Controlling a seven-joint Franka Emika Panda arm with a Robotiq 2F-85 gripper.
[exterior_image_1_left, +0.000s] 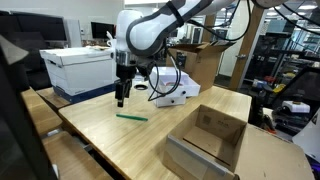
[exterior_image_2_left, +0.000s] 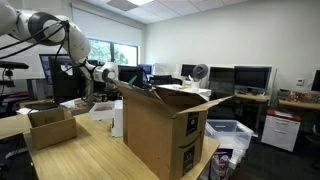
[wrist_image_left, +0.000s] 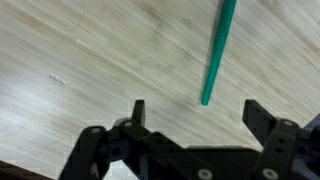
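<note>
A thin green stick, like a marker or pen (exterior_image_1_left: 131, 116), lies flat on the light wooden table (exterior_image_1_left: 110, 135). In the wrist view the green stick (wrist_image_left: 218, 50) runs from the top edge down to a point between my fingers' line. My gripper (exterior_image_1_left: 120, 101) hangs a little above the table, just beside one end of the stick. In the wrist view the gripper (wrist_image_left: 195, 112) is open, with nothing between its black fingers (wrist_image_left: 139, 111). In an exterior view the arm and gripper (exterior_image_2_left: 97, 72) sit behind a large cardboard box.
An open cardboard box (exterior_image_1_left: 208, 138) sits at the table's near right. A white device (exterior_image_1_left: 170, 86) and a white bin (exterior_image_1_left: 80, 68) stand behind the gripper. A tall cardboard box (exterior_image_2_left: 165, 125) and a small box (exterior_image_2_left: 50, 125) rest on the table.
</note>
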